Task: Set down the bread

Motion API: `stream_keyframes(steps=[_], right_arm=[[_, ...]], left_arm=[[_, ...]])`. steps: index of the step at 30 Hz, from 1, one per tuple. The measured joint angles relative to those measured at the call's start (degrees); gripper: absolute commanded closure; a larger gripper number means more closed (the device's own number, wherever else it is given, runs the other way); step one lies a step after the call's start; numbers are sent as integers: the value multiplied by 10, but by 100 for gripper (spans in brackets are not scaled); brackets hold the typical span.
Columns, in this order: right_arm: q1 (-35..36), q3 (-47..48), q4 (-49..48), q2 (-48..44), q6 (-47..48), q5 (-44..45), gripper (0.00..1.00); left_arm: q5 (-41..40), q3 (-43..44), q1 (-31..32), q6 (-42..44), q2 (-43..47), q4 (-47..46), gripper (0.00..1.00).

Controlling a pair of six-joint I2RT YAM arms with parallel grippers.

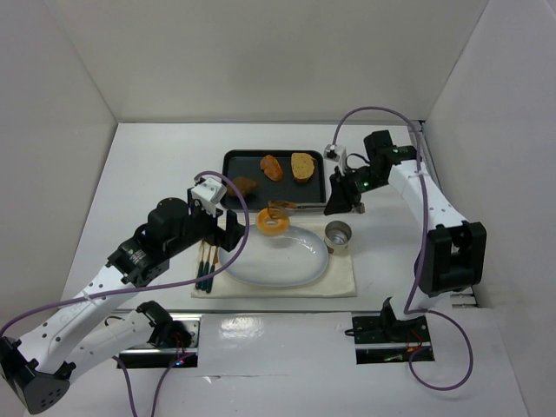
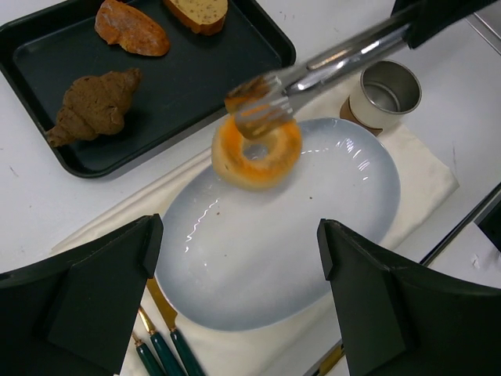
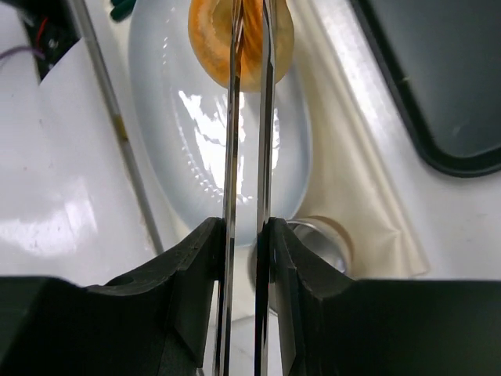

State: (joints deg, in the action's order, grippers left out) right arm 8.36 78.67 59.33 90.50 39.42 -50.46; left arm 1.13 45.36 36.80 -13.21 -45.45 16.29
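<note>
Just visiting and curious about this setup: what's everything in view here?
bread: one, golden orange, in tongs over plate
tongs: one, silver, in right fingers
plate: one, pale, on cloth
cloth: one, cream, under plate
cup: one, metal, on cloth beside plate
tray: one, black, behind cloth
croissant: one, dark brown, in tray
slices: two, orange-brown and tan, in tray
cutlery: about three, green handles, left of plate
left fingers: two, black, open over plate
right fingers: two, black, shut on tongs
</note>
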Motion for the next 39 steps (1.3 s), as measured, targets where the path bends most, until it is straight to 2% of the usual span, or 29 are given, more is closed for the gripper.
stream_keyframes(steps=[10,13,14,16,17,23,25,39], right_arm=[[66,-98,5,-44,17,23,99],[79,-116,-6,-46,9,35,92],[80,-120,-9,-46,7,39,83],[82,-127,-19,-46,2,48,75],[83,-127,-22,-46,0,50,66],[83,-128,-37,-52,-10,64,48],[83,-128,-41,-57,-11,66,46],[78,-125,-49,-114,-18,70,46]], left_arm=[[-5,0,0,0,0,0,0],[-9,0,0,0,0,0,0],[-9,0,0,0,0,0,0],[-10,0,0,0,0,0,0],[-10,0,0,0,0,0,0],[-11,0,0,0,0,0,0],[-11,0,0,0,2,0,0],[-11,0,0,0,6,0,0]])
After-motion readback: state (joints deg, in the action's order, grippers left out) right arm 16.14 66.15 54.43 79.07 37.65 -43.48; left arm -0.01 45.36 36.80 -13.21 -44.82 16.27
